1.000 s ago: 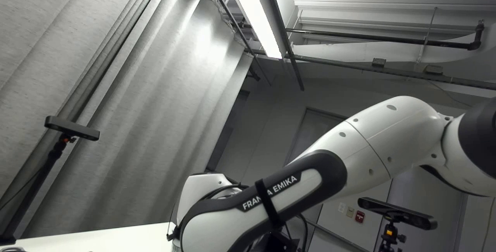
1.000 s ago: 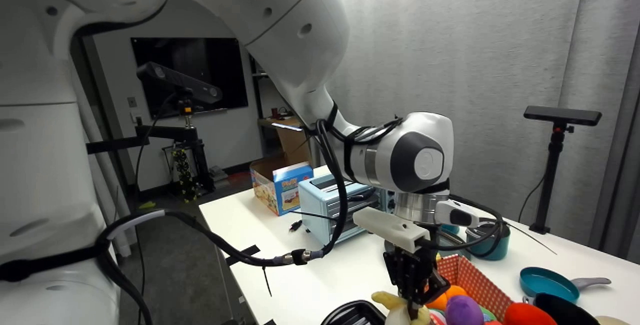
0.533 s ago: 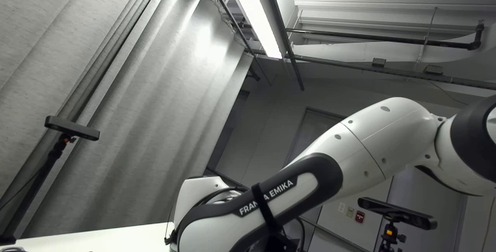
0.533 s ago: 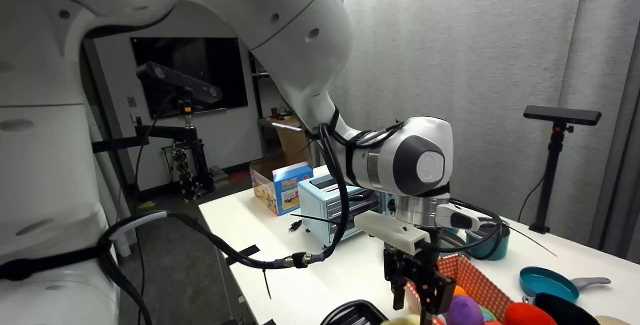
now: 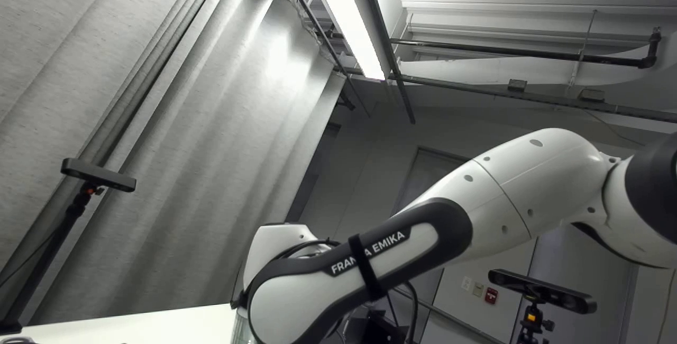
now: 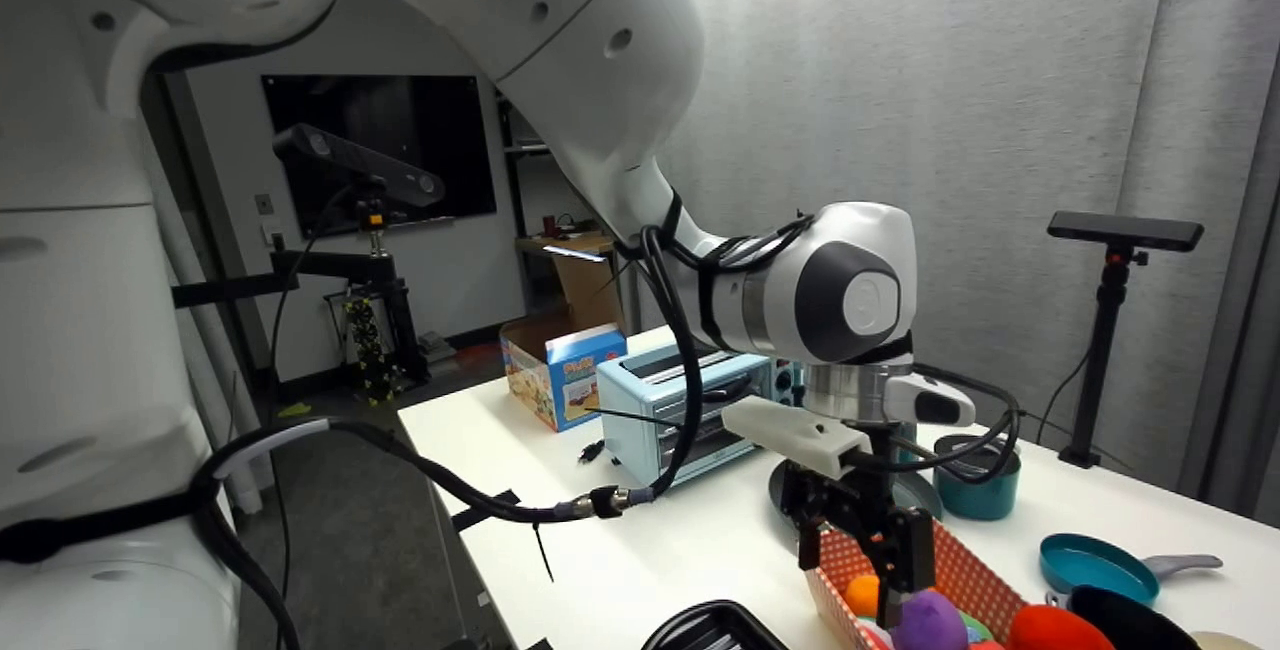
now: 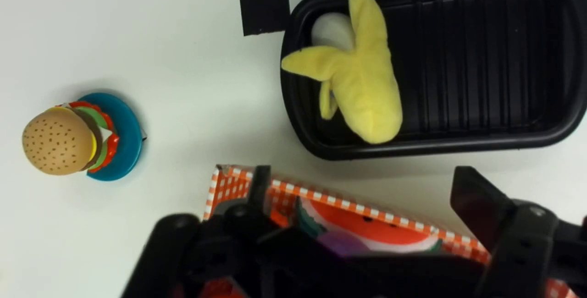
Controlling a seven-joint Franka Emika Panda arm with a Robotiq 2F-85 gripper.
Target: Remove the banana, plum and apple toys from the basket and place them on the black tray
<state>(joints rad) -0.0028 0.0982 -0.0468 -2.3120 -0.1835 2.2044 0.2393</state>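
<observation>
The banana (image 7: 367,87), a yellow plush with a white end, lies in the left part of the black tray (image 7: 472,64). A corner of that tray (image 6: 712,620) shows in an exterior view. Beside it stands the red-checked basket (image 7: 339,201), with a watermelon toy (image 7: 367,220) and a purple round toy (image 7: 340,242), apparently the plum (image 6: 928,622), inside. A red toy (image 6: 1055,630) there may be the apple; I cannot tell. My gripper (image 7: 364,176) hangs over the basket's edge, open and holding nothing; the gripper (image 6: 850,585) partly covers the basket in an exterior view.
A toy burger (image 7: 62,141) sits by a teal dish (image 7: 126,140) left of the basket. Around the table stand a blue toaster oven (image 6: 680,410), a teal pot (image 6: 980,485), a teal pan (image 6: 1095,568), a black pan (image 6: 1130,620) and a cardboard box (image 6: 560,375).
A second ago the gripper was shut on the banana by the tray. It has opened and let the banana go, then risen and shifted to the right in the exterior view.
</observation>
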